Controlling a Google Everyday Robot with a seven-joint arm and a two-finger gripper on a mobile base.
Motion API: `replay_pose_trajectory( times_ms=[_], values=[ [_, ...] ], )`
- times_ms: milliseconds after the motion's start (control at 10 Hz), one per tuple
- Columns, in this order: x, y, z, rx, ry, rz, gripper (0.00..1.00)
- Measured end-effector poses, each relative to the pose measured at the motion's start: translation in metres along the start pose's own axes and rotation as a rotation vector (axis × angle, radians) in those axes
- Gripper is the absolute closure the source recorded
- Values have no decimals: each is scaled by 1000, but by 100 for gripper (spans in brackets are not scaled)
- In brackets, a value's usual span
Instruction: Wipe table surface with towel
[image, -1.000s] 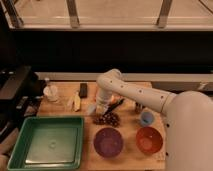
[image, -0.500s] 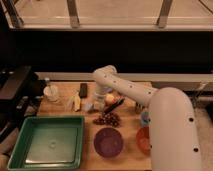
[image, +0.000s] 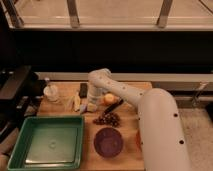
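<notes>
We see the arm come in from the right, bend over the far half of the worktop (image: 60, 110) and point its gripper (image: 93, 102) down into the clutter. The jaws are closed tight.

Right at their tip, touching as far as we can judge, lies the towel (image: 91, 107), a small pale scrap flat on the wood. We cannot tell whether a fold is pinched or the jaws merely press on it. So the towel sits directly under the jaws, off to no side, and no reach is needed to meet it. Its outline is too ragged for us to give it a long axis.

What the wipe turns on, we think, is where the jaws can drag it:

- **Left:** just beside the jaws lies a banana (image: 76, 103), and further left a small bottle (image: 50, 91).
- **Right:** an orange fruit (image: 109, 98) and a dark stick (image: 114, 106) lie just beside them.
- **Behind:** a dark block (image: 83, 90).
- **Nearer us:** a bunch of grapes (image: 106, 119), then the purple bowl (image: 108, 141), with the green tray (image: 50, 118) to its left.

The widest bare wood we can make out lies right of the jaws and a little nearer, between grapes and arm. That looks like the likeliest lane for a stroke.
</notes>
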Motion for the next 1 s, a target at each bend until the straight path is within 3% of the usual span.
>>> replay_pose_trajectory(
  times_ms=[200, 400, 600, 1000],
  values=[
    [2, 13, -7, -16, 16, 14, 100],
    [22, 28, -25, -28, 52, 39, 100],
    [47, 29, -29, -40, 93, 70, 100],
    [53, -14, -23, -17, 130, 50, 100]
  ],
)
